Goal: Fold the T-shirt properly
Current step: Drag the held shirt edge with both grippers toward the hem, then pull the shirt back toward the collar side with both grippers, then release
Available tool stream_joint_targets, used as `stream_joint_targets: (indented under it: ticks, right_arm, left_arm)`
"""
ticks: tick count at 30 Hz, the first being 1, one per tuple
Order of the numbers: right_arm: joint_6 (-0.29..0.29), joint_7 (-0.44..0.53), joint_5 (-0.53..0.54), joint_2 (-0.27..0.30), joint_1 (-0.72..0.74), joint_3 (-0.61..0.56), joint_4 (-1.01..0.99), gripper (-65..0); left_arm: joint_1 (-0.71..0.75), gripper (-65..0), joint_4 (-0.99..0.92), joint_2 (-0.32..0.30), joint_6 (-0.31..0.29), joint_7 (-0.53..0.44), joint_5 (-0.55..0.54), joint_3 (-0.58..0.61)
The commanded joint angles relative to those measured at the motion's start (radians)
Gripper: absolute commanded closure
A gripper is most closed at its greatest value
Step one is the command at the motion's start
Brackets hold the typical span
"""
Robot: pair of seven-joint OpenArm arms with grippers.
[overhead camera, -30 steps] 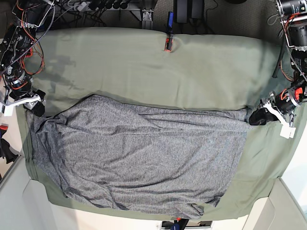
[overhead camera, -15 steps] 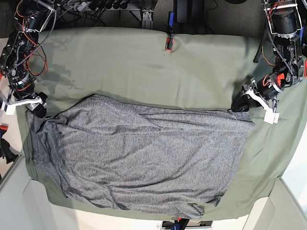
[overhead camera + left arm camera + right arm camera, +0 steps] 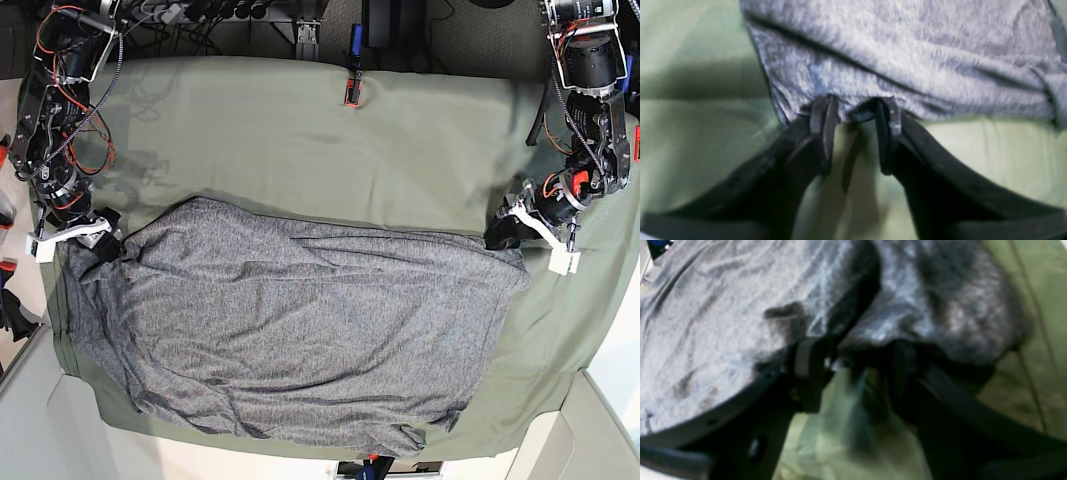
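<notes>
- Out at the base view's left, my right pincer [image 3: 100, 240] stands parted at the shirt's bunched corner, fingertips against the knit; whether any cloth is caught between them, I can't tell from this dark wrist view.
- Between the two pincers and running on beyond their tips, there's the grey T-shirt [image 3: 300, 330], broad and wrinkled, a strip doubled over along its near edge.
- Over on the right, my left pincer [image 3: 504, 243] has its fingers apart too, straddling that edge, no firm grip showing.
- We're squaring up for a fold, I'd judge; next I want both edges pinched cleanly, then lifted together.
- Outside each pincer, only a narrow margin of green cloth [image 3: 300, 130]; behind them, plenty of room to draw back.
</notes>
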Motion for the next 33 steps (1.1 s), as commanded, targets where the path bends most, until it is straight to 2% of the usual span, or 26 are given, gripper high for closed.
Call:
stream_joint_targets:
  ticks: [1,3,5,7,11,15,22,28,29,30,32,33]
  right_arm:
    - [0.005,0.004,0.002,0.013,0.017,-0.001,0.009,-30.6]
    - [0.005,0.006,0.002,0.013,0.016,0.000,0.009,-30.6]
    - [0.005,0.008,0.003,0.013,0.016,0.000,0.009,-30.6]
    - [0.005,0.013,0.002,0.010,0.017,0.000,0.009,-30.7]
    - [0.005,0.032,-0.037,-0.013,0.018,-0.001,0.009,-36.0]
    - [0.003,0.052,-0.062,-0.036,0.023,-0.001,0.009,-36.0]
    - [-0.002,0.053,-0.100,-0.037,0.058,-0.003,-0.006,-36.0]
    - [-0.013,0.085,-0.116,-0.037,0.116,-0.011,-0.147,-35.8]
    - [-0.014,0.103,-0.127,-0.037,0.128,-0.014,-0.173,-35.7]
    - [-0.016,0.110,-0.136,-0.036,0.138,-0.015,-0.196,-33.8]
    - [-0.017,0.113,-0.145,-0.037,0.154,-0.016,-0.218,-22.2]
    - [-0.012,0.112,-0.151,-0.036,0.156,-0.016,-0.218,-15.2]
  left_arm:
    - [-0.027,-29.3,-0.009,-0.014,0.009,-0.010,0.003,-0.002]
    - [-0.051,-35.8,-0.043,-0.014,0.009,-0.010,-0.005,-0.002]
    - [-0.071,-37.6,-0.066,-0.014,0.009,-0.005,-0.022,-0.002]
    - [-0.088,-37.6,-0.080,-0.014,0.008,0.003,-0.041,-0.002]
    - [-0.111,-37.6,-0.111,-0.014,0.008,0.002,-0.059,-0.002]
    - [-0.141,-37.6,-0.145,-0.008,0.008,0.002,-0.065,-0.002]
    - [-0.201,-37.6,-0.256,0.010,0.008,-0.017,-0.053,-0.002]
    - [-0.217,-37.3,-0.303,0.049,0.009,-0.074,0.007,-0.002]
    - [-0.217,-34.9,-0.303,0.055,0.008,-0.075,0.025,-0.002]
    - [-0.217,-27.7,-0.303,0.058,0.008,-0.077,0.044,-0.002]
    - [-0.217,-6.7,-0.303,0.055,0.008,-0.082,0.073,-0.002]
    - [-0.217,0.0,-0.303,0.051,0.008,-0.081,0.075,-0.002]
